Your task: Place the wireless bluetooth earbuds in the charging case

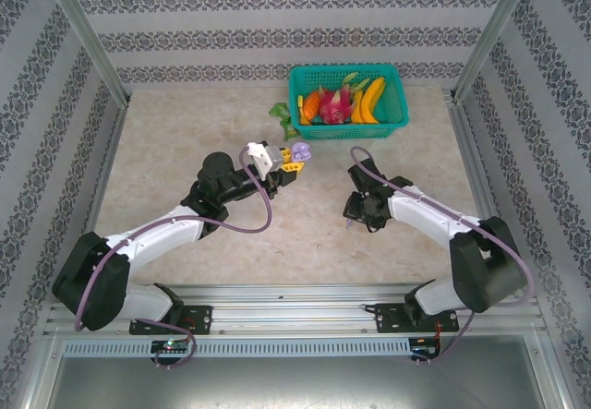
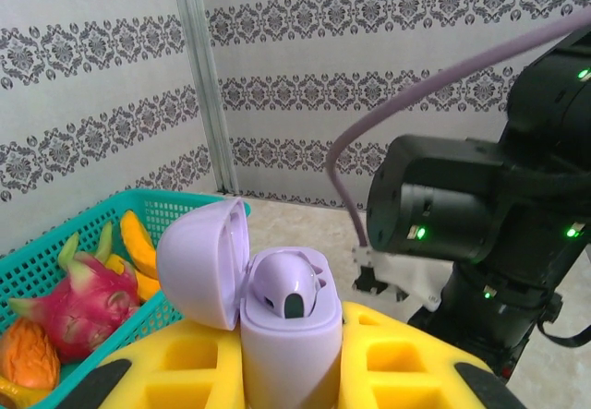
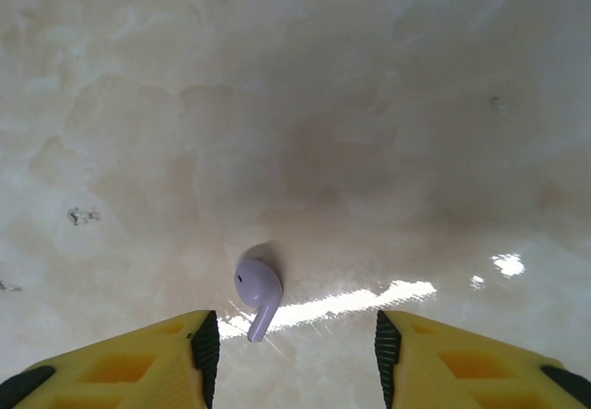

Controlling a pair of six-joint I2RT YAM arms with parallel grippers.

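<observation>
Earbud (image 3: 258,289) on table (image 3: 388,104), left hand (image 2: 288,377) gripping case (image 2: 284,340) (lid open)

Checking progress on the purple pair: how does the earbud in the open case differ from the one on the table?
The cased earbud sits nested in the open purple case, stem hidden; the table earbud lies loose on the table, stem showing. The cased one is carried by the left end effector; the other lies between the right end effector's open fingers. Both are purple.

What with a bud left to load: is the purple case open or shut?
Open. The purple case has its lid swung back, showing one purple earbud seated inside.
</observation>
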